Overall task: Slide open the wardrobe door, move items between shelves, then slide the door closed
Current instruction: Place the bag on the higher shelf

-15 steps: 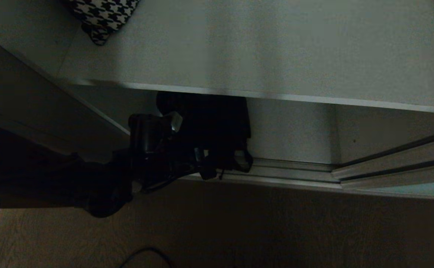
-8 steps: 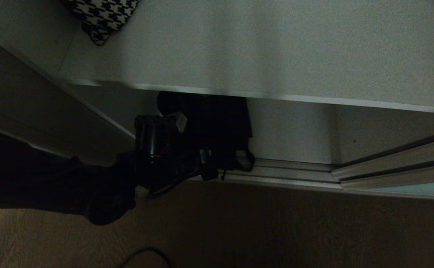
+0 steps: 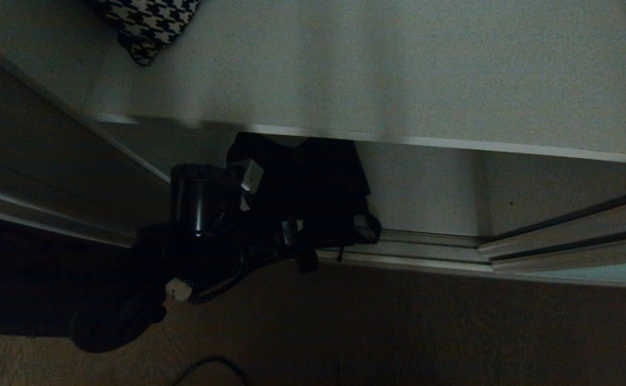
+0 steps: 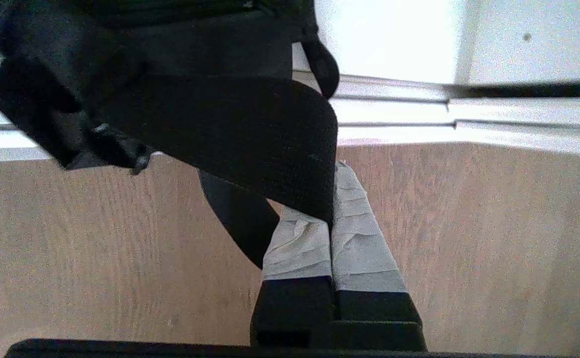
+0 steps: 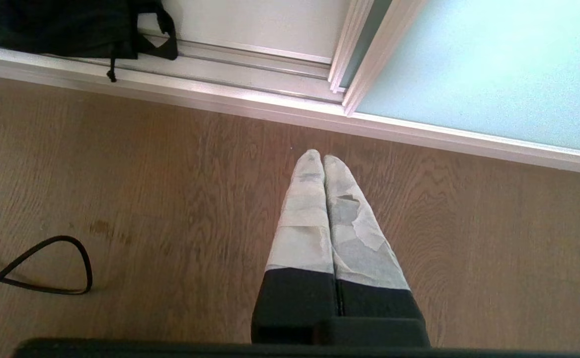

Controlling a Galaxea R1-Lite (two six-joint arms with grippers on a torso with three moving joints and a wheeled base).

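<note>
Our left gripper [image 4: 330,223] is pinched tight on a wide black strap [image 4: 250,134] of the black bundle [image 3: 304,185], which rests at the mouth of the wardrobe, partly under the upper shelf [image 3: 398,69] and partly on the door track [image 3: 425,252].

Risk, as we judge it: the hold is on webbing alone, near the fingertips. A jerk could let the strap slide out and drop the bundle onto the track. A loose strap end [image 5: 112,69] could also snag on the track's rails.

The shelf's front edge sits close above the bundle, so lifting room there is tight. Away from the track, over the wooden floor [image 5: 170,199], there is free room. The sliding wardrobe door [image 5: 493,69] stands aside of the bundle.

Our right gripper [image 5: 323,161] hangs closed and empty over the floor, near the track.
</note>
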